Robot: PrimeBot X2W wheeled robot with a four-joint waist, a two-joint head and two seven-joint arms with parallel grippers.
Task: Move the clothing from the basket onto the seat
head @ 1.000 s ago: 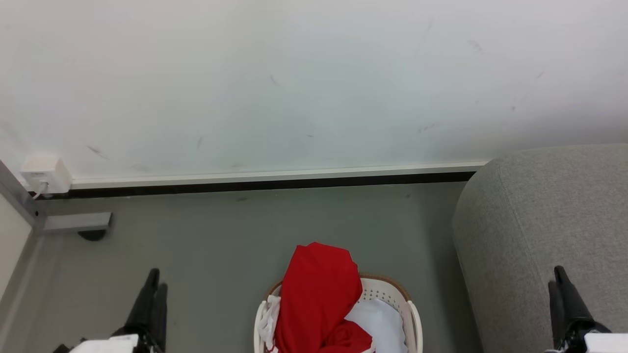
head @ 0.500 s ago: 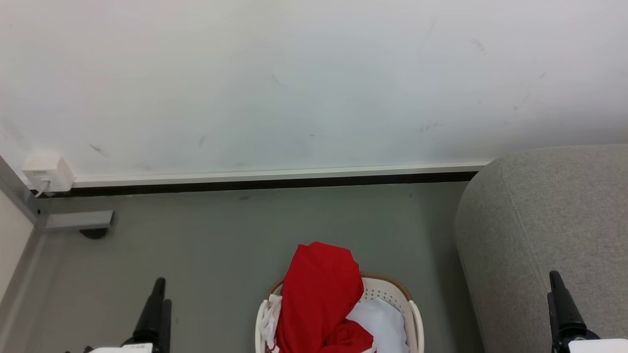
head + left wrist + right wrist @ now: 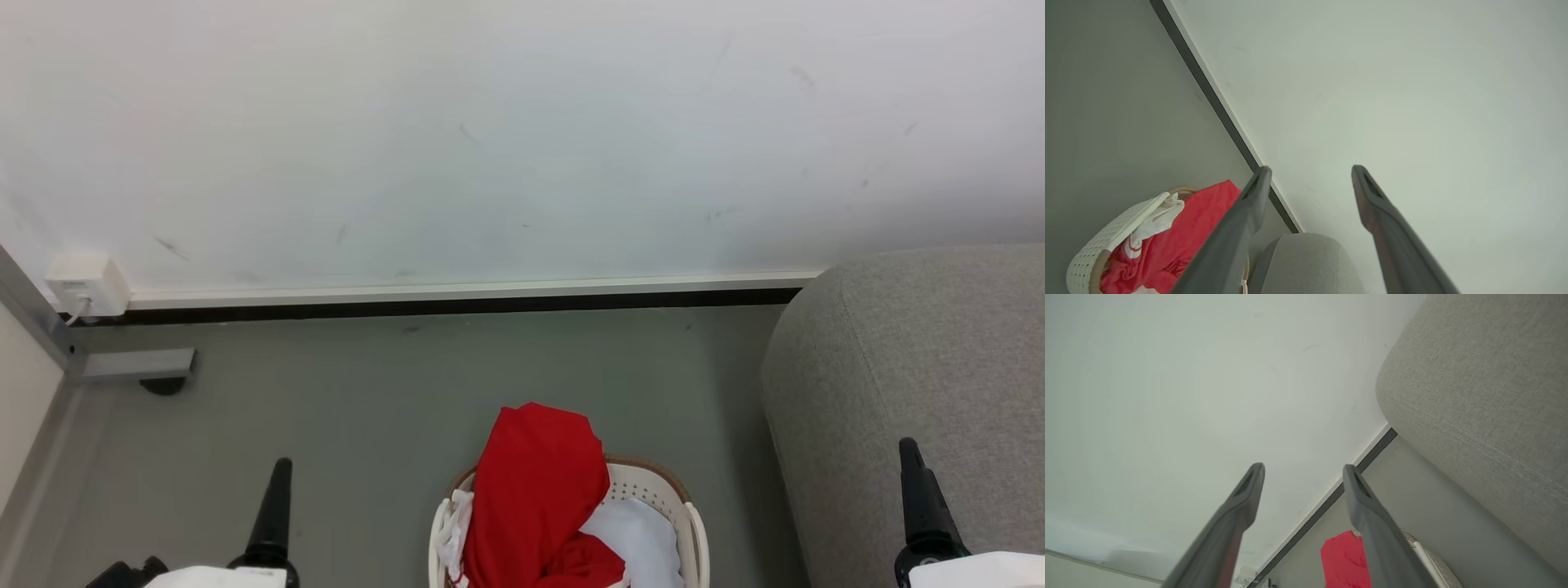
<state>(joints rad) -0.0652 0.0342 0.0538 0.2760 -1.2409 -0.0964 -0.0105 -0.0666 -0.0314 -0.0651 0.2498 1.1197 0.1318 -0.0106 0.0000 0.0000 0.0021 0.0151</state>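
Clothing [image 3: 535, 482] heaped in basket [image 3: 649, 488] (between both spread jaws, touching neither).

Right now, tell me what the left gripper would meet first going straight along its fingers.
Most likely the white wall: the open left gripper points at bare wall, above the dark skirting. Nothing shows in between, though depth is unclear.
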